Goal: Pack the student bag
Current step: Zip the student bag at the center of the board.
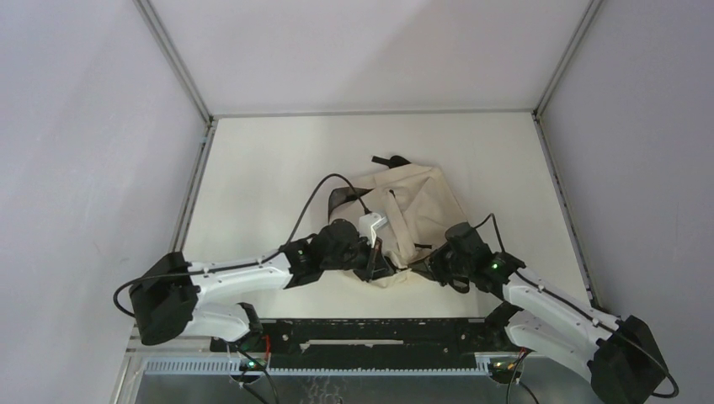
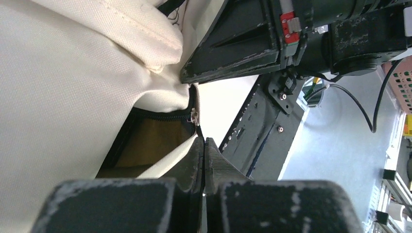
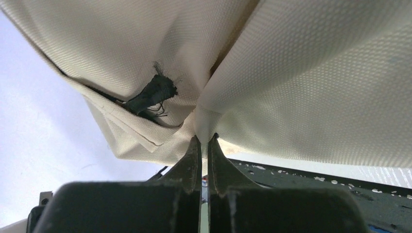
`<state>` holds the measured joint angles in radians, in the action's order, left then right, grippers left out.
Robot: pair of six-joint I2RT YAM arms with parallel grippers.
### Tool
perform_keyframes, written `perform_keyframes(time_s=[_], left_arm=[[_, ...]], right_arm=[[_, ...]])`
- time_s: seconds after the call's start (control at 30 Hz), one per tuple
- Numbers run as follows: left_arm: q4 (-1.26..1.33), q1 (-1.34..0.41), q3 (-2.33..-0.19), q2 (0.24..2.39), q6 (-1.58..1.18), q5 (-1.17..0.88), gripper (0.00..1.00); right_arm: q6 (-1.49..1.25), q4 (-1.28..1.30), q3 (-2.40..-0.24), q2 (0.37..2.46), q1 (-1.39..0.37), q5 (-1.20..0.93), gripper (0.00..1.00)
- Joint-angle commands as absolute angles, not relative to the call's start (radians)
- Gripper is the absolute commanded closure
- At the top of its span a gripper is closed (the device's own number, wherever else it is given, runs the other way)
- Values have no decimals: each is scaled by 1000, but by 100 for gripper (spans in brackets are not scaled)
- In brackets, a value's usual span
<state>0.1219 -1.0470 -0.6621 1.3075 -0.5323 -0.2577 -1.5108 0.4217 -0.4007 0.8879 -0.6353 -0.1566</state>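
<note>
The student bag [image 1: 418,206], a cream canvas backpack with black trim, lies crumpled in the middle of the table. Both grippers meet at its near edge. My left gripper [image 1: 380,268] [image 2: 204,141] is shut on the thin black zip pull [image 2: 198,130], which hangs from the metal slider [image 2: 194,115] at the end of a partly open zip; a brown inside [image 2: 148,141] shows there. My right gripper [image 1: 421,268] [image 3: 204,138] is shut on a fold of the bag's fabric [image 3: 311,82], just right of a frayed black strap end [image 3: 154,92]. Its black fingers [image 2: 233,53] show in the left wrist view, pinching the canvas beside the zip.
A black mounting rail [image 1: 370,330] runs along the near table edge under both arms. Metal frame posts [image 1: 178,63] and grey walls close in the table on three sides. The left arm's black cable [image 1: 313,198] loops over the bag's left part.
</note>
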Motion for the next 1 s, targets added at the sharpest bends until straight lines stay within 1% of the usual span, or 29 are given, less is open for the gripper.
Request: perform_keyframes(time_s=[0.0, 0.27, 0.43, 0.57, 0.7, 0.83, 0.97], left_arm=[[90, -1054, -639, 1229, -508, -249, 100], [6, -1025, -547, 1147, -469, -146, 100], [-64, -991, -518, 1104, -450, -145, 100], [-129, -972, -511, 1061, -460, -100, 100], [-188, -943, -518, 1022, -484, -57, 100], [-166, -925, -520, 974, -483, -49, 100], [-128, -925, -563, 1025, -472, -81, 100]], right_arm=[[-1488, 482, -372, 816, -600, -40, 100], [-1423, 596, -310, 647, -476, -16, 100], [-1411, 581, -273, 644, -442, -37, 100], [-1378, 593, -273, 647, -408, -21, 100], [-1271, 609, -291, 634, -312, -14, 100], [-1083, 586, -358, 703, -180, -26, 100], [-947, 472, -406, 822, -92, -13, 100]])
